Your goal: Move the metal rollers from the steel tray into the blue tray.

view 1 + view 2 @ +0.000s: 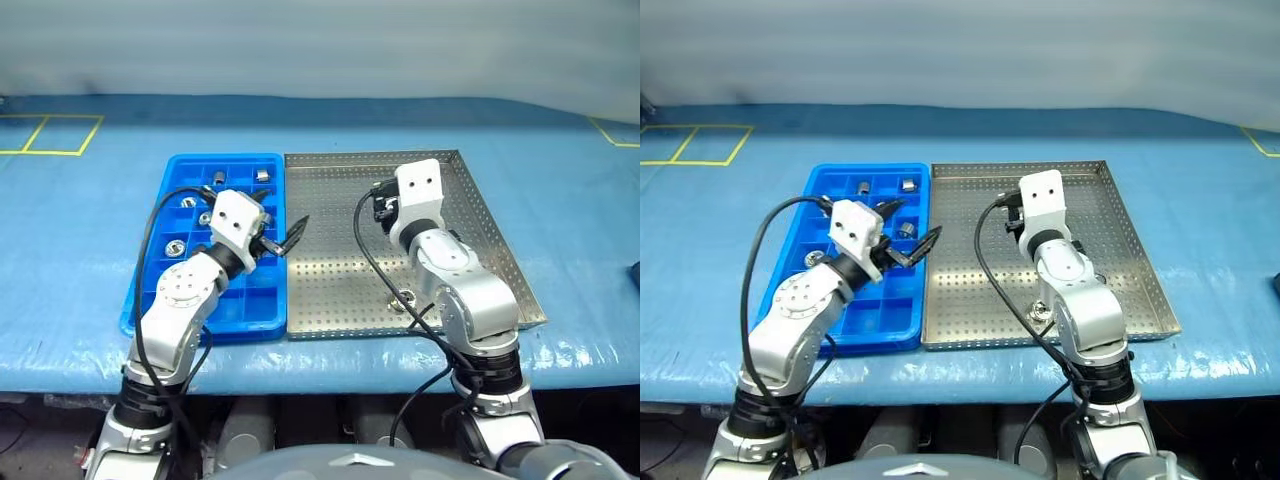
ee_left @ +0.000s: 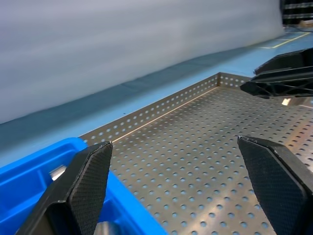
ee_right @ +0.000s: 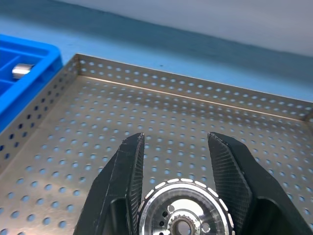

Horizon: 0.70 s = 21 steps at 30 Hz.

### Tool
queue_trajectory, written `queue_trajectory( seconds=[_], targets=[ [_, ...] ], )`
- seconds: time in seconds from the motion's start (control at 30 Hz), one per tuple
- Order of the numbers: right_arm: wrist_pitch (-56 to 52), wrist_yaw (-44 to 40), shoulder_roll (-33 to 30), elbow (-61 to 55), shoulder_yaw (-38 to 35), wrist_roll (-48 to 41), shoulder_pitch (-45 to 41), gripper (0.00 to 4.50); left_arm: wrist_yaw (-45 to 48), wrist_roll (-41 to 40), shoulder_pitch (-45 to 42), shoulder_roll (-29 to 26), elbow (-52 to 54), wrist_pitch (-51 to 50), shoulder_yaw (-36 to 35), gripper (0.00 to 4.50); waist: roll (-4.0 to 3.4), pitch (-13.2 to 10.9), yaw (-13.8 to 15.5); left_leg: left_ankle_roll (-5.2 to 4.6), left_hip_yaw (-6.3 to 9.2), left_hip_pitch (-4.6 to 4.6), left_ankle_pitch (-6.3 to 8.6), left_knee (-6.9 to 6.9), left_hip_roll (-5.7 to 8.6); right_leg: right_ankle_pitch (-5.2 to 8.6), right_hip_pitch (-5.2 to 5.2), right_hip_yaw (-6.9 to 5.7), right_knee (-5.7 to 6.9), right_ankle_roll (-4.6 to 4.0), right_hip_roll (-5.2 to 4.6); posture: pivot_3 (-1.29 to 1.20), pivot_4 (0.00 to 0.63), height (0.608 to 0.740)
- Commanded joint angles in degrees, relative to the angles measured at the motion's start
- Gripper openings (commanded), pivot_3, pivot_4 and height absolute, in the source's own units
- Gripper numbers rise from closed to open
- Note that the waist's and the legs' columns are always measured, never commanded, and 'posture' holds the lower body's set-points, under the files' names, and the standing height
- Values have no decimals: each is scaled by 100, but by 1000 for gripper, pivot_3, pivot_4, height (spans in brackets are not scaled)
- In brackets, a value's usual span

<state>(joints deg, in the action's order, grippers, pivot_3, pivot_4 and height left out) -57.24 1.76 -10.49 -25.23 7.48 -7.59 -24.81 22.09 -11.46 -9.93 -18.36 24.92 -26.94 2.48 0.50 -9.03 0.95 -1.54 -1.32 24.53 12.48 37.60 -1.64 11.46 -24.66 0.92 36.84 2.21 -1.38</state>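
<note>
The right hand (image 3: 176, 196) is clamped on a metal roller (image 3: 183, 215), raised above the steel tray (image 1: 330, 290); the right wrist view shows the grip, hidden from the head views. The left hand (image 1: 283, 240), fingers wide apart and holding nothing, hangs over the blue tray (image 1: 255, 315) where it meets the steel tray. More rollers (image 1: 262, 175) lie in the blue tray's compartments; another (image 1: 407, 297) rests on the steel tray by the right arm.

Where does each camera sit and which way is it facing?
Head pair: looks forward and down over both arms at the perforated steel tray and blue compartment tray.
Left wrist: looks between the open left gripper across the steel tray; the right gripper's fingers show too.
Right wrist: looks along the right gripper, shut on a shiny metal roller, toward the tray's rim.
All share the steel tray.
</note>
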Motion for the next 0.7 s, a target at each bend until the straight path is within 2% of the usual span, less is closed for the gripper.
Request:
queue_trajectory(
  seconds=[0.03, 0.17, 0.7],
  targets=[
    [-165, -380, 43, -108, 347, -97, -330, 1720, -47, -136, 198, -135, 429, -39, -413, 4500, 2, -1, 41, 0, -1, 1, 0, 0, 0, 0, 0, 0, -2, 0, -1, 240, 150, 740],
    [81, -679, 121, 233, 713, -6, -545, 1720, -171, -155, 470, -226, 647, -164, -703, 4500, 4, -2, 184, 1, 2, 5, 0, -2, -1, 0, -1, -4, -5, 0, -7, 285, 150, 740],
    [1187, -1651, 794, 1634, 1148, 15, -1030, 1720, -653, -211, 1409, -184, 1497, -606, -1337, 4500, 7, -4, 730, 6, 7, 10, 2, -11, -5, 9, -7, -23, -10, -14, -13, 459, 150, 740]
  ],
)
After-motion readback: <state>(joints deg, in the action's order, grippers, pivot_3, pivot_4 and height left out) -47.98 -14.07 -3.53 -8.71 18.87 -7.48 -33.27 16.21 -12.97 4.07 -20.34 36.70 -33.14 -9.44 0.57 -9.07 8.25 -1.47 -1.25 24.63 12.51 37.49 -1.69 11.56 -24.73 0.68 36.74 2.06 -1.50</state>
